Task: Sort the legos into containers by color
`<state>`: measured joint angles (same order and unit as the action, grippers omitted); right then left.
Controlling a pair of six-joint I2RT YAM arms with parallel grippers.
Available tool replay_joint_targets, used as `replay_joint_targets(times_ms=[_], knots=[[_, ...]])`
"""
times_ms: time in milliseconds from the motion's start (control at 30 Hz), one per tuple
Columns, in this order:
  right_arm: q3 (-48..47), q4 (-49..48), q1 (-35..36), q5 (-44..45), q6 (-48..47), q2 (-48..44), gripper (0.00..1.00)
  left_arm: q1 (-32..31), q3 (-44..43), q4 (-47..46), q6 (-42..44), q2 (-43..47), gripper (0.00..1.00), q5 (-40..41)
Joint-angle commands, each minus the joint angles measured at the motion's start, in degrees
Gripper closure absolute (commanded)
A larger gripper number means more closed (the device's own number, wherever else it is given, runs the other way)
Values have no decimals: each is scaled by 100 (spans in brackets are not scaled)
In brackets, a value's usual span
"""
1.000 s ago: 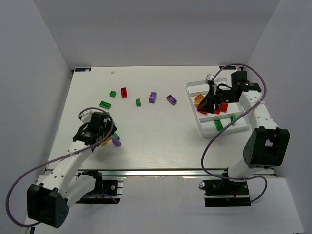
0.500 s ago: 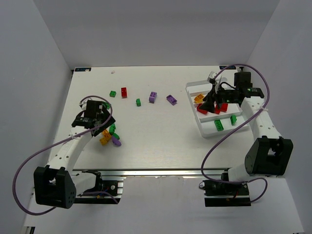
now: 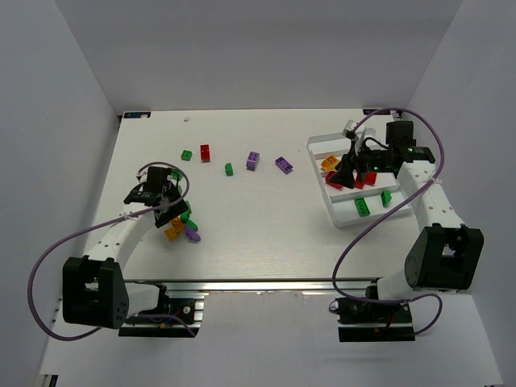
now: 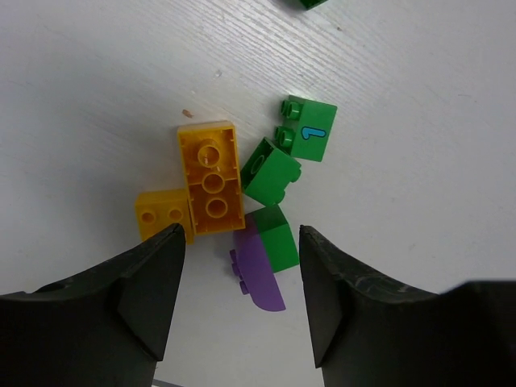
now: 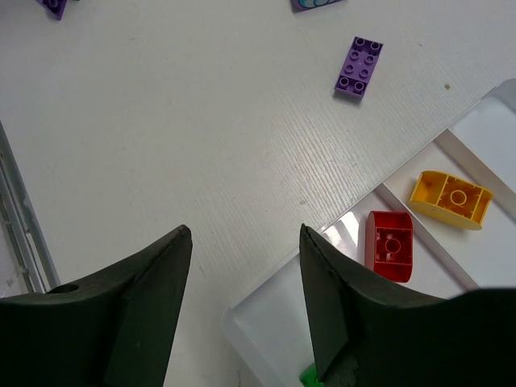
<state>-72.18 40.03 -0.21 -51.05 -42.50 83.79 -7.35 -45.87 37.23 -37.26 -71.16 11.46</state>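
left gripper (image 4: 239,238): fingers apart, empty, above mixed legos (image 4: 234,189) near worktop (image 3: 266,234) left edge, likely selecting pick. right gripper (image 5: 244,234): fingers apart, empty, over tray (image 5: 274,318) left edge.

Left end effector (image 3: 172,213) over lego cluster (image 3: 182,226).

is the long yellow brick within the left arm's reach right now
Probably yes: the left pincer hangs open just above the long yellow brick, nothing over it, though a small yellow brick and a green brick touch its sides.
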Motion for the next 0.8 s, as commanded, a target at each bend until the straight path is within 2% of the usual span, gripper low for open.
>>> replay_joint_targets(times_ms=[0,133,467,567,767], knots=[[81,-92,12,-11,-4,-20,38,173,60,-181,87,76,33,102],[117,-83,12,16,-21,-20,38,322,52,-234,87,93,37,40],[134,-48,12,42,5,23,38,709,412,-445,-45,445,37,-223],[152,-31,12,60,14,50,38,709,464,-699,235,532,36,-732],[178,-39,12,25,128,120,38,657,333,-1147,894,-11,36,-1717]])
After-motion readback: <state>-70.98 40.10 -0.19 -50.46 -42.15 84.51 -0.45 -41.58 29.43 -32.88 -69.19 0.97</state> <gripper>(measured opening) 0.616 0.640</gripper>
